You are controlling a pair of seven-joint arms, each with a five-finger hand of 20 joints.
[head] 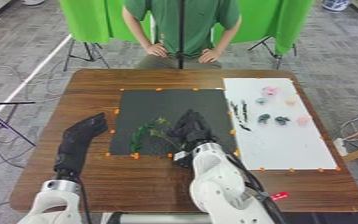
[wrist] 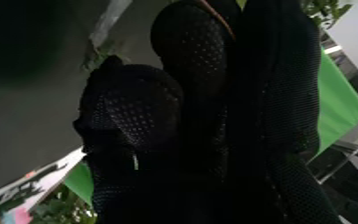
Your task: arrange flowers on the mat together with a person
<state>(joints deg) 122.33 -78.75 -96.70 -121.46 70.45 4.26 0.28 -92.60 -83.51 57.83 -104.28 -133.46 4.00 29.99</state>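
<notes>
Black mat (head: pixel 149 100) as reference. Right hand (head: pixel 191 127) over its near right part, can't tell if open or closed; wrist view has a thin brown strand (wrist: pixel 218 19) against the glove, grip on it unclear. Left hand (head: pixel 85 129) left of the mat, fingers extended, relaxed. Leafy green sprig (head: pixel 140 137) on the mat's near left part, yellow-green tips (head: pixel 162 120) between it and the right hand. White sheet (head: pixel 278 150) right of the mat: dark green sprigs (head: pixel 238 112) on the side nearest the mat, pink flower (head: pixel 270 90) and dark teal flowers (head: pixel 282 120) farther from it.
</notes>
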